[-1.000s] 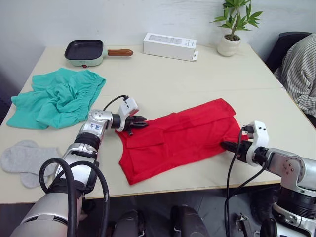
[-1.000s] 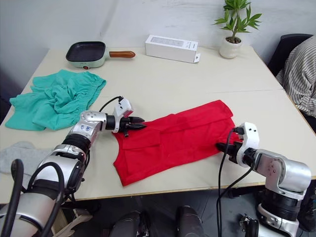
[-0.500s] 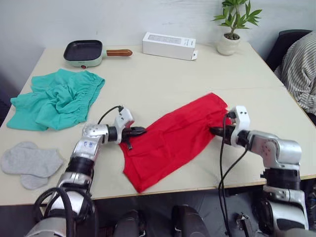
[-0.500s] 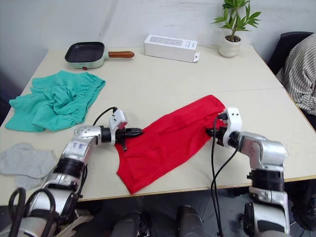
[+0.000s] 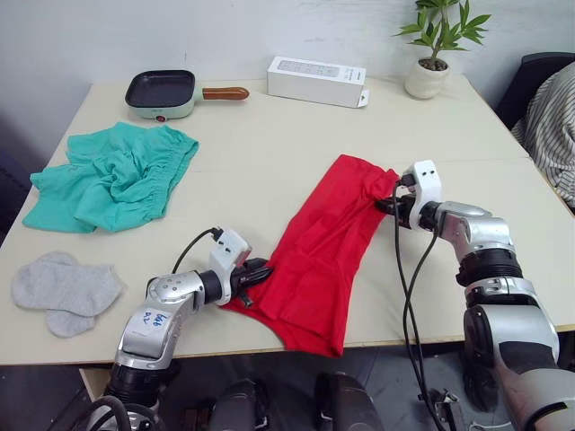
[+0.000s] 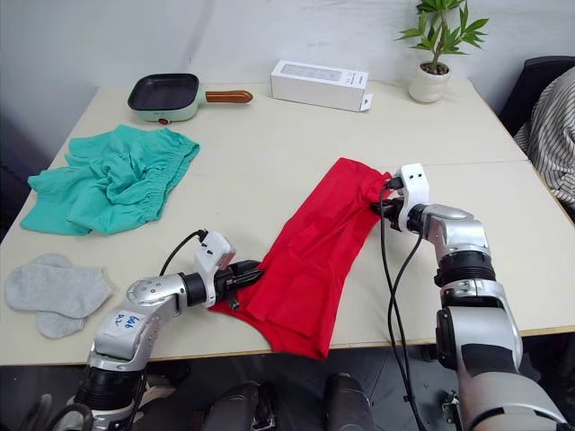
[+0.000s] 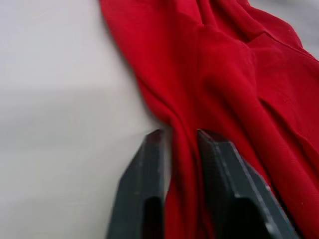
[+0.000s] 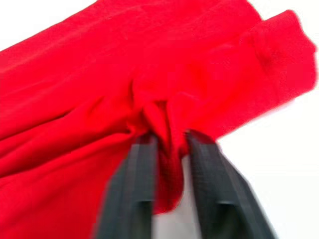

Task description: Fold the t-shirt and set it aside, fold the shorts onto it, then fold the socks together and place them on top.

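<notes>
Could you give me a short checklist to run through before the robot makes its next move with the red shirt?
1. Left gripper pinching the t-shirt: ok, cloth sits between its fingers.
2. Right gripper pinching the far end: ok, cloth is bunched between its fingers.
3. T-shirt fully on the table: not ok, its near end hangs over the front edge.
4. T-shirt lying flat: not ok, it is twisted and creased.
5. Shorts and socks apart from the t-shirt: ok.
6. Pan, white box and plant out of the way: ok, at the far edge.
</notes>
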